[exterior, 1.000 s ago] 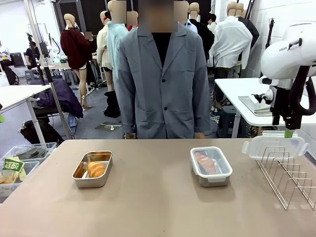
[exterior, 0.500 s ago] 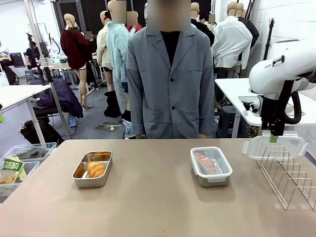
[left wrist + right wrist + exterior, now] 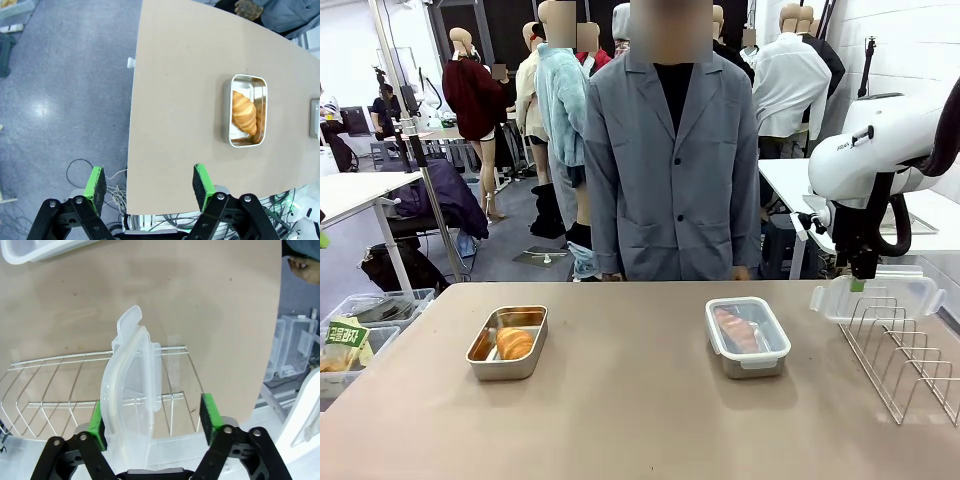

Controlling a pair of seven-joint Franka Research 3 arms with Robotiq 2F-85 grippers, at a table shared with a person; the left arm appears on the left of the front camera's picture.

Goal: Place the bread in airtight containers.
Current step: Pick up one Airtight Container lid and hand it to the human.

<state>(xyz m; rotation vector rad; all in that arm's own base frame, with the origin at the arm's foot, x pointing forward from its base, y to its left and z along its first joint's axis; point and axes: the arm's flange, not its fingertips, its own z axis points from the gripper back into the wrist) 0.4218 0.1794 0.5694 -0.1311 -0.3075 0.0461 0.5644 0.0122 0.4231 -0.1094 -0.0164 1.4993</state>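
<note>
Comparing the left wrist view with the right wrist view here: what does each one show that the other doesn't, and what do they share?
Left wrist alone: the open left gripper beyond the table edge, and an uncovered container holding a croissant.
Right wrist alone: the right gripper, jaws apart around a clear lid standing on edge in the wire rack; whether its pads press the lid cannot be told.
Shared: the tan table and the person's hand at its far edge.

My right claw's (image 3: pixel 152 425) fingertips sit on either side of the clear plastic clip lid (image 3: pixel 132 400); contact unclear. Wire rack (image 3: pixel 905 355) cropped at frame edge.
</note>
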